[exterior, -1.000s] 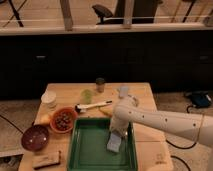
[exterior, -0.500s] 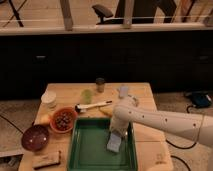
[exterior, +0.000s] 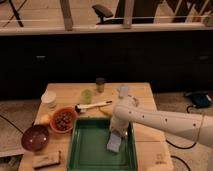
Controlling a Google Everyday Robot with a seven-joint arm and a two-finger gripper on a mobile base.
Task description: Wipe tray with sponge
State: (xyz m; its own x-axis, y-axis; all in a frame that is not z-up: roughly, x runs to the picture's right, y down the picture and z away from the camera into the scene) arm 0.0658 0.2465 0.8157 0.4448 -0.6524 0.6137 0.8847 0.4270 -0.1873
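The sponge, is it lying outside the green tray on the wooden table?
No, the sponge lies inside the tray, near its right side, directly under the gripper.

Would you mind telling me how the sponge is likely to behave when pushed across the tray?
The small pale grey-blue rectangular sponge lies flat on the dark green plastic tray beneath the claw, so it probably slides rather than rolls. It looks thin, likely light and squashy.

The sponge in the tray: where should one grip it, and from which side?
Probably from above, across its short sides: the sponge lies flat on the tray floor, its top exposed. The gripper is right above it, at its far end.
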